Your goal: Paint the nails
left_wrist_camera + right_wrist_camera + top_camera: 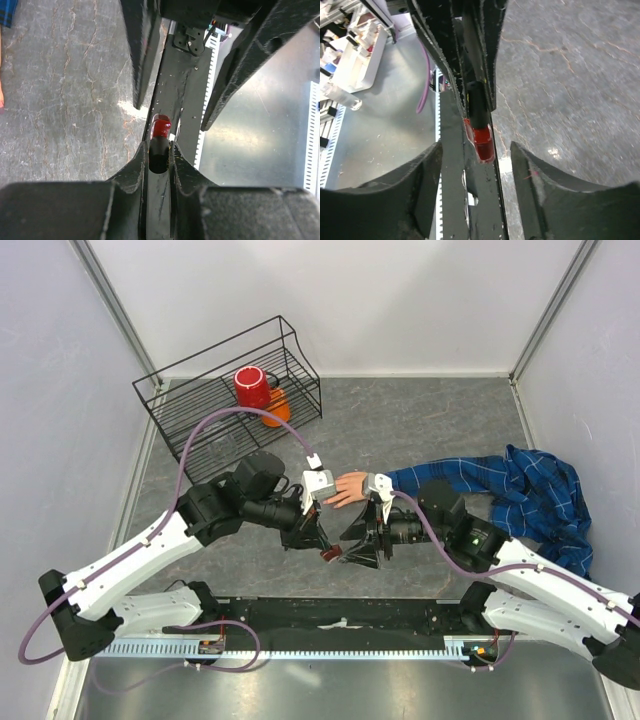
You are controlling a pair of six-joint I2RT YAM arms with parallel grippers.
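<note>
A peach fake hand (350, 488) with a blue plaid cuff (440, 478) lies on the grey table, fingers pointing left. Its nails are too small to make out. My left gripper (159, 148) is shut on the black cap (159, 155) of a small red polish bottle (161, 126), held over the table's near edge (328, 556). My right gripper (476, 146) faces it, open. The polish bottle (481, 140) sits between the right fingers (535, 175) with a gap on both sides. In the top view both grippers meet just in front of the hand, left gripper (320, 546), right gripper (354, 554).
A black wire basket (180, 410) at the back left holds a red cup (252, 386) and something orange (276, 406). The plaid shirt (540, 495) bunches up at the right. A black rail (340, 618) runs along the near edge, with metal sheet beyond it.
</note>
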